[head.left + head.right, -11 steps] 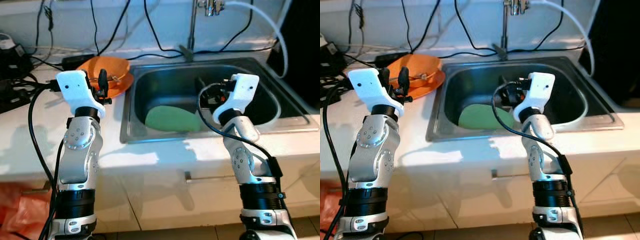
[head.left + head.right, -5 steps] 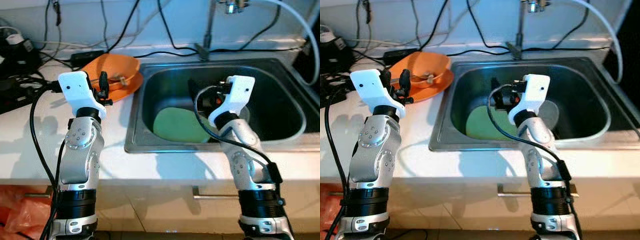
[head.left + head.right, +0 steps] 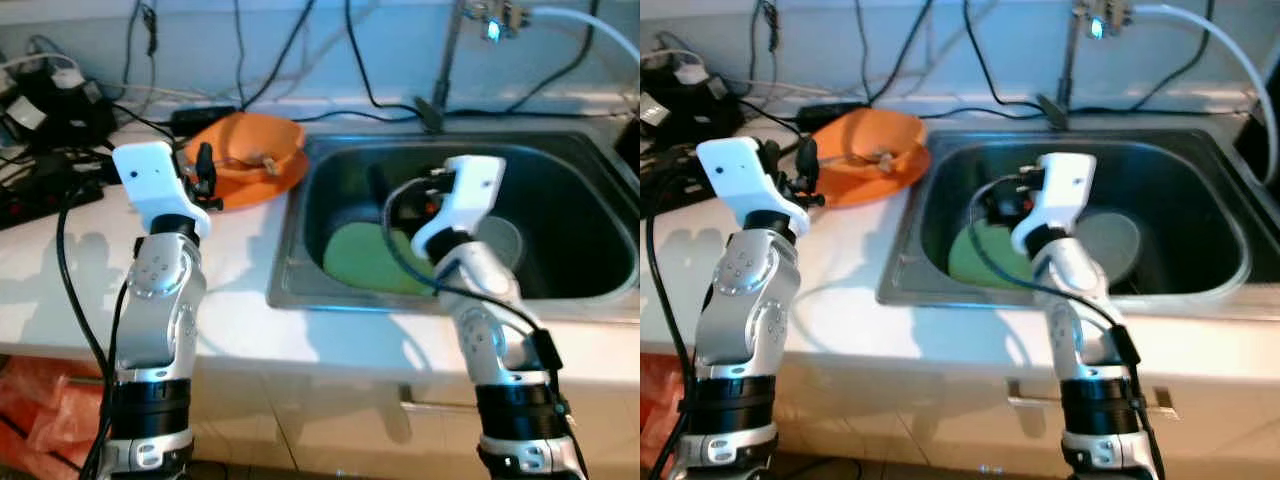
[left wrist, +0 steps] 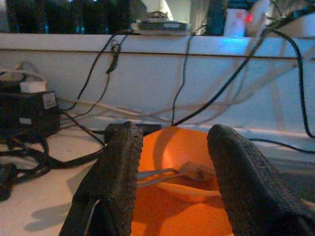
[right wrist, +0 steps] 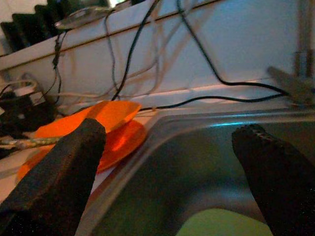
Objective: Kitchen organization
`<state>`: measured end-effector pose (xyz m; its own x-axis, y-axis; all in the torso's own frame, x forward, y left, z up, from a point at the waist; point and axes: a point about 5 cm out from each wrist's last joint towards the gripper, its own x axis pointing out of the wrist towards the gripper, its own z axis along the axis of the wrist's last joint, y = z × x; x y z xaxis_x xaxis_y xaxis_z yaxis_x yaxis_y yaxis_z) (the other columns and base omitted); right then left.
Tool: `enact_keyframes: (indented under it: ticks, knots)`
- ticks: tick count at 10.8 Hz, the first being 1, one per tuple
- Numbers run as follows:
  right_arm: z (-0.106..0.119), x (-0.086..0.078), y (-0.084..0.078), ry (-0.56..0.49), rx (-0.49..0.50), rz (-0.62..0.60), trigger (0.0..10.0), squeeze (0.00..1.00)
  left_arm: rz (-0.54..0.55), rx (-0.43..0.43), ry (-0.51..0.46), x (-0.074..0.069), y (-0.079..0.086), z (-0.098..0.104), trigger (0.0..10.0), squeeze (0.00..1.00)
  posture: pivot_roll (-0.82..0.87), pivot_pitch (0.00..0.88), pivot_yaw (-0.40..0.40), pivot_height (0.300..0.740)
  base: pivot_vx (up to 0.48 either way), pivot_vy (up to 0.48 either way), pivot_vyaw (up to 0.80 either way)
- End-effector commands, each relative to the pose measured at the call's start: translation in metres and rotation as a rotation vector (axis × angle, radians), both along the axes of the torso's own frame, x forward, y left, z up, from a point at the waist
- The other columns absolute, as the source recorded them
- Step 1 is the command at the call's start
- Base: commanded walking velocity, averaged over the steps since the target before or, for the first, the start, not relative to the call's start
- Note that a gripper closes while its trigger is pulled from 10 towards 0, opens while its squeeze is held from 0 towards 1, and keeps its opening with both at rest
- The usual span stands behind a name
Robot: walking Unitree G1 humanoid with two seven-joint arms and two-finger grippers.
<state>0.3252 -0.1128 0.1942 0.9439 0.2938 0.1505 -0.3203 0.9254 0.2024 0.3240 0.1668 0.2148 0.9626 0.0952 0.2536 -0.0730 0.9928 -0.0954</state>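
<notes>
Orange bowl (image 3: 250,150) sits on an orange plate (image 3: 262,180) on the white surface (image 3: 230,300), just left of the steel sink (image 3: 290,270) and near the back wall. A utensil (image 4: 162,173) lies in the bowl; its far end is too blurred to name. The left pincer (image 4: 172,167) is raised over the surface just in front of the bowl, not touching it; its two black fingers (image 4: 120,167) stand apart with nothing between them, the bowl showing through the gap. The right pincer (image 5: 172,162) hangs over the sink, its fingers wide apart and empty; from the head views its tips show dark to the left of the white wrist housing. In the sink lies a green plate (image 3: 365,255), partly covered by the right arm and its cable, and beside it a grey round dish (image 3: 1110,240), also partly hidden. The tap (image 3: 450,50) is cut off at the top edge. Black cables (image 3: 60,110) and plugs crowd the surface's back left corner, hard to tell apart.
</notes>
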Motion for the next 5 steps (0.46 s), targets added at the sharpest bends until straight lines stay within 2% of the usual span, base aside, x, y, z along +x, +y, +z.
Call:
enact_keyframes:
  ticks: [1, 2, 5]
  knots:
    - [0.006, -0.0017, 0.0043, -0.03, -0.004, 0.02, 10.0, 0.0, 0.038, 0.003, 0.007, -0.0013, 0.0082, 0.0008, 10.0, 0.0, 0.1, 0.0, 0.084, 0.74, 0.349, 0.24, 0.8]
    - [0.0061, -0.0013, 0.0041, -0.027, 0.01, 0.017, 10.0, 0.0, 0.035, 0.001, 0.007, -0.001, 0.0081, 0.001, 10.0, 0.0, 0.11, 0.0, 0.083, 0.74, 0.33, 0.0, 0.41]
    - [0.004, 0.0004, 0.0021, -0.018, 0.017, 0.003, 10.0, 0.0, 0.016, -0.003, 0.006, -0.0018, 0.0046, 0.0009, 10.0, 0.0, 0.11, 0.0, 0.083, 0.74, 0.0, 0.0, 0.0]
